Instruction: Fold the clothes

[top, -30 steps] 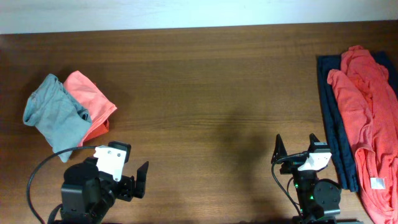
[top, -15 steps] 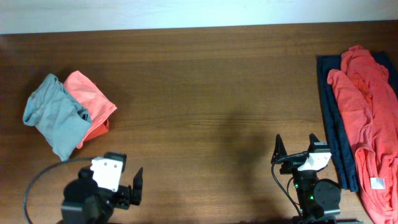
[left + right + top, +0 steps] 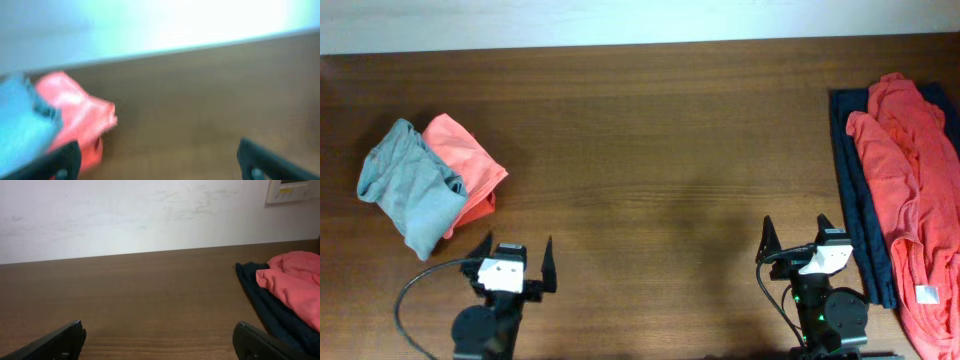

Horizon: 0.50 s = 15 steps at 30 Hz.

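At the table's left lie two folded clothes: a pale grey-blue one (image 3: 408, 190) overlapping a coral-red one (image 3: 468, 165). At the right edge an orange-red garment (image 3: 910, 180) lies loosely spread over a dark navy one (image 3: 855, 200). My left gripper (image 3: 513, 255) is open near the front edge, below the left pile and apart from it. Its blurred wrist view shows the coral-red (image 3: 75, 115) and grey-blue (image 3: 20, 125) pieces ahead on the left. My right gripper (image 3: 795, 235) is open, left of the navy garment (image 3: 265, 305) and orange-red one (image 3: 295, 280), touching nothing.
Bare brown wood fills the middle of the table (image 3: 650, 150). A white wall runs along the far edge, with a small wall panel (image 3: 292, 190) at the upper right. A white label (image 3: 924, 293) shows on the orange-red garment. A black cable (image 3: 415, 295) loops beside the left arm.
The left arm has lowered a little and turned to face straight ahead, still open. The right arm and all clothes have not moved.
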Available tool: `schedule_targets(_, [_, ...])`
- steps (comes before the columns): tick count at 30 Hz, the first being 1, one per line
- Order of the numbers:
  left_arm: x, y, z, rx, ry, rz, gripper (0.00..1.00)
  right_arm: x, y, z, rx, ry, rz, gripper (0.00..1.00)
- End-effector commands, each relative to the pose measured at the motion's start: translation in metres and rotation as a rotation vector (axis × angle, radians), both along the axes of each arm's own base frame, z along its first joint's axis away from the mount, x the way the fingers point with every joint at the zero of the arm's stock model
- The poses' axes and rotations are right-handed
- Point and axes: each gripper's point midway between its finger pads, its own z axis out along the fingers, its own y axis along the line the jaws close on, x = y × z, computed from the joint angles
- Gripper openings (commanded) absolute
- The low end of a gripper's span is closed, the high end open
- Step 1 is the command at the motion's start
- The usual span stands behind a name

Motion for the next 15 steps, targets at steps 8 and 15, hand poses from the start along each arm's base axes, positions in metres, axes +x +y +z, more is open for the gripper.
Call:
schedule_targets(8, [0.014,0.006,-0.005,0.006,-0.141,0.036,0.99,0.000,-0.001,-0.004,0.001,0.005,-0.002,0.99])
schedule_targets(15, [0.015,0.006,-0.005,0.006,-0.144,0.037,0.99,0.000,-0.001,-0.004,0.001,0.005,-0.002,0.99])
